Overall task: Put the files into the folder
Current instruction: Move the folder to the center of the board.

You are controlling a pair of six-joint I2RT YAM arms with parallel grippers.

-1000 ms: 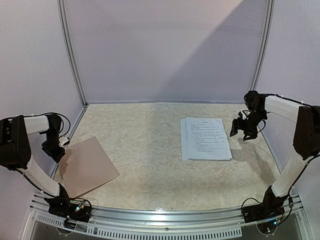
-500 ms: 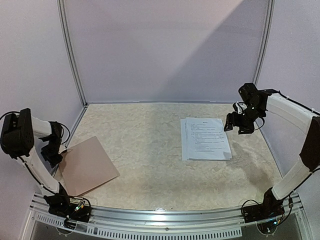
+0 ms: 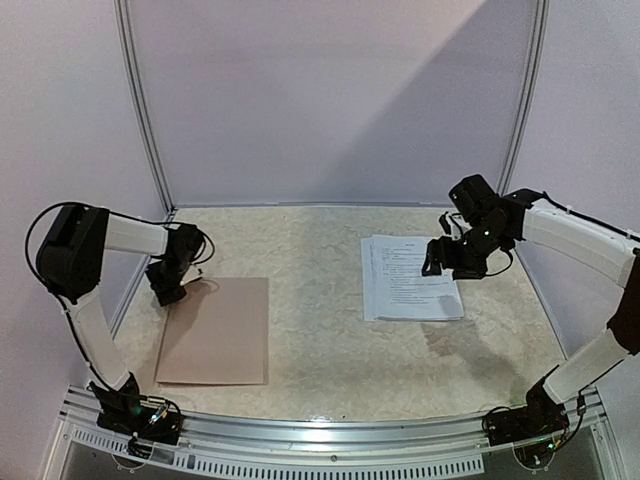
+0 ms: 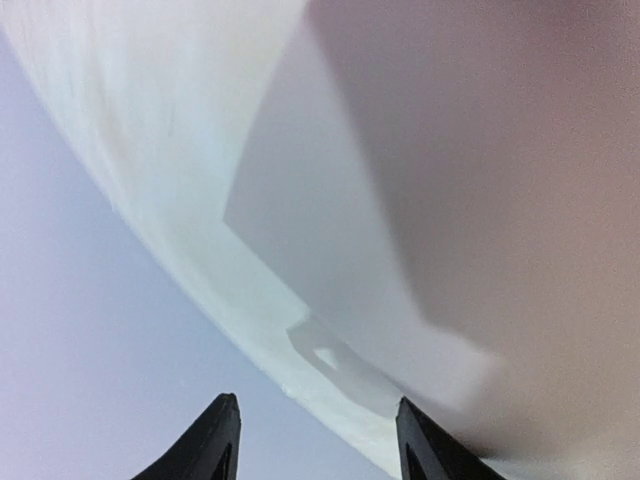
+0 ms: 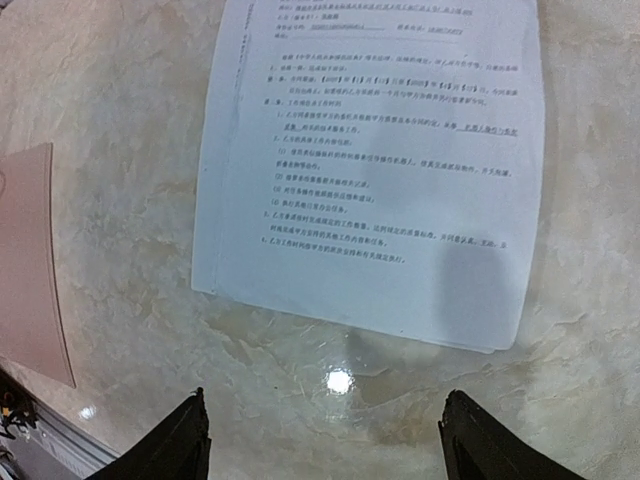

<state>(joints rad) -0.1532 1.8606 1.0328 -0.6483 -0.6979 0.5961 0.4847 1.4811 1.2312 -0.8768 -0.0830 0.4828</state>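
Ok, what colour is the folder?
The folder is plain taupe, a grey-brown with no pattern; it shows best in the top external view.

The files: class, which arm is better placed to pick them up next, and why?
Right: the right gripper hovers open over the files' far right corner; the left gripper is across the table, at the folder's far left corner.
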